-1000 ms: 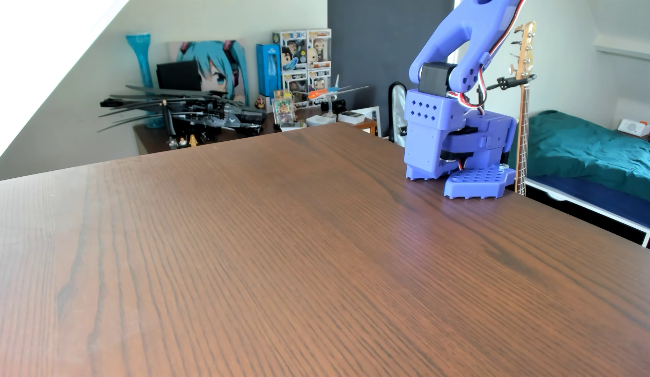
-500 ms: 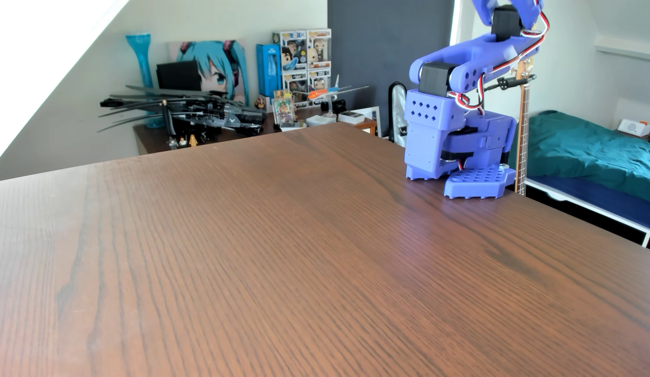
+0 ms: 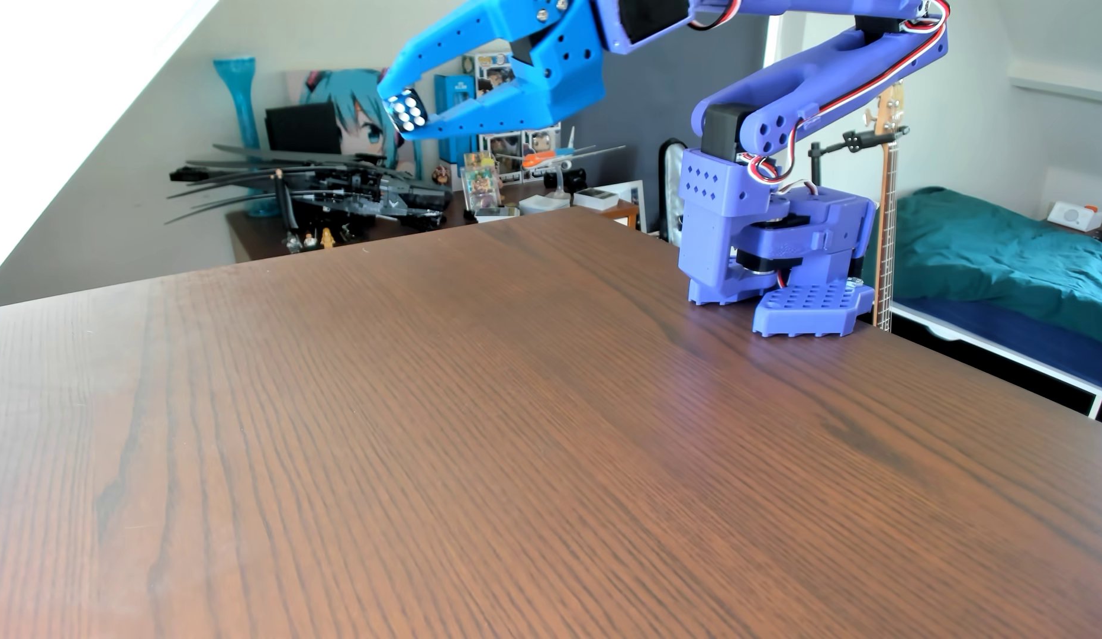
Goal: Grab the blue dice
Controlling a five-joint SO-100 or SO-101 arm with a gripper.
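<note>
Arm base (image 3: 776, 258): violet-blue printed body standing at the far right edge of the desk (image 3: 536, 442), its perforated foot plate flat on the wood.
Lower link: rises from the base up and to the right, with red, white and black wires running along its side.
Upper link: folds back to the left along the top edge of the other view, so the arm forms a sharp elbow at upper right.
Hand (image 3: 407, 113): bright blue, reaching to the left and angled slightly downward, held high above the desk with clear air beneath it.
Hand state: narrow, the 2 fingertips pinched onto the blue dice, 1 finger above it and 1 below.
Blue dice (image 3: 407, 111): clamped at the very tips of the hand, well above the desk surface; a dark face with 6 white pips is turned toward the camera.
Desk: dark brown wood grain filling the lower part of the view.
Background, left: a sideboard carrying a dark model helicopter (image 3: 327, 187), a tall turquoise vase (image 3: 241, 104) and an anime picture with teal hair (image 3: 358, 117).
Background, right: a guitar (image 3: 887, 203) standing upright just behind the arm base, and a bed with a teal cover (image 3: 991, 252).
</note>
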